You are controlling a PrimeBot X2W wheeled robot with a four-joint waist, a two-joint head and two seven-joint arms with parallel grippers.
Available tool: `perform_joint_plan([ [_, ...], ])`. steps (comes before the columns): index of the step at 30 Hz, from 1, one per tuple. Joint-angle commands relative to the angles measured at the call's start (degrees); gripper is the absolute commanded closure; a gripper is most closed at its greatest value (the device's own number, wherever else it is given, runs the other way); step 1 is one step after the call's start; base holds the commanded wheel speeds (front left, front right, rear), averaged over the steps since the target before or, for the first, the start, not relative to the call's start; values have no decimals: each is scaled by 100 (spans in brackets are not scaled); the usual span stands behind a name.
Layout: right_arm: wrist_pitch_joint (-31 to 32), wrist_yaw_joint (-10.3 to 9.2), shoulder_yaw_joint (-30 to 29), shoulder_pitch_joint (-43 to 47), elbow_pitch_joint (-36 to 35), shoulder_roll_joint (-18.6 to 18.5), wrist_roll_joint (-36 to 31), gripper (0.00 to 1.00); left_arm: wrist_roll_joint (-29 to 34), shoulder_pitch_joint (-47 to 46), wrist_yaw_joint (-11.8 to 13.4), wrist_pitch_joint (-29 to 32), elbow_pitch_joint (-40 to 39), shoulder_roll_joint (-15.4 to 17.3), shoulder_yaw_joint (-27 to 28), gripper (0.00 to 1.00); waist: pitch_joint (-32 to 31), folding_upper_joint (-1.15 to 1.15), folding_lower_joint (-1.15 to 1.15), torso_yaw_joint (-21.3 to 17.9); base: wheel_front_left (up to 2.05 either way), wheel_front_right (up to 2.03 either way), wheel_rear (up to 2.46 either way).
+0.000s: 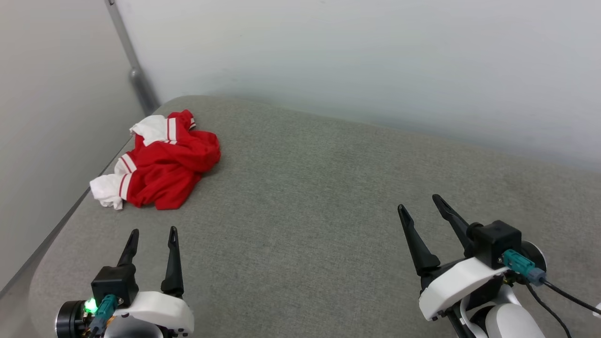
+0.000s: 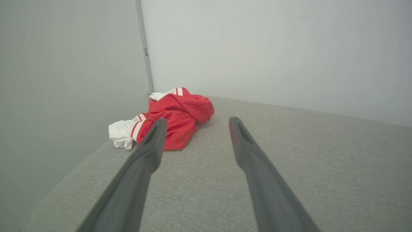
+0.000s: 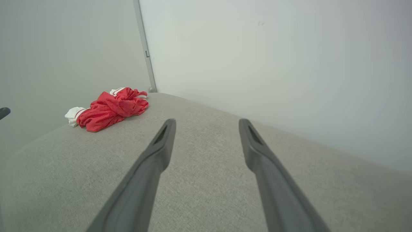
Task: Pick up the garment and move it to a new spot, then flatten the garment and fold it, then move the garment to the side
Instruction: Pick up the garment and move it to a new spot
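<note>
Head view: the left gripper [image 1: 154, 230] sits at 7 o'clock in the picture, its two dark fingers spread apart with nothing between them, tips pointing toward 12 o'clock. The right gripper [image 1: 418, 202] sits at about 4 o'clock, its fingers likewise spread and empty, leaning toward 11 o'clock. Both hang over a grey fabric surface [image 1: 328, 188] and neither touches the cloth.

The garment [image 1: 164, 164] lies at roughly 12 o'clock from the left gripper, near it but clearly apart. From the right gripper it is at 10 o'clock and well apart. It is a crumpled red heap with white sleeve ends and red-and-white striped trim, bunched near the surface's corner at 10 o'clock in the picture. One white sleeve reaches the edge at 9 o'clock.

In the left wrist view, the garment [image 2: 180, 112] sits at 11 o'clock, partly behind the tip of the finger [image 2: 154, 141] on that side. In the right wrist view it [image 3: 112, 108] lies farther off at 10 o'clock, beyond the spread fingers.

Behind the surface stands a pale wall [image 1: 352, 56]. A grey metal post [image 1: 134, 70] runs down into the corner just beyond the garment, at 11 o'clock in the head view.
</note>
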Motion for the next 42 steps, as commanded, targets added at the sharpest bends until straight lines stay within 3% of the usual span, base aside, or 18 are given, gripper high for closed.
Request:
perform_joint_plan([
  [1,-57,-2,5,-66,-45,14,30,0,32,68,16,-13,-35,34,30,0,-10,0,0,148,0,0,0],
  [9,-41,-2,-15,-24,-93,14,-32,0,55,106,13,-14,-85,3,47,0,35,0,0,391,0,0,0],
  [15,60,-2,-57,-152,-220,14,-45,0,-107,-211,13,17,-23,58,181,0,313,0,0,249,0,0,0],
  [20,187,-2,-139,-326,-411,-2,-108,0,-319,-968,-102,336,183,374,374,0,760,0,0,9,0,0,0],
  [25,313,-2,-116,-517,-549,-149,-116,0,-548,-1773,-231,953,484,665,434,0,1203,0,0,-172,0,0,0],
  [36,371,-2,-156,-978,-676,-273,10,0,-1115,-3779,-531,3608,1855,1770,114,0,2243,0,0,-709,0,0,0],
  [42,314,-2,-174,-1189,-693,-246,93,0,-1357,-4317,-555,4477,2416,2320,-45,0,2757,0,0,-954,0,0,0],
])
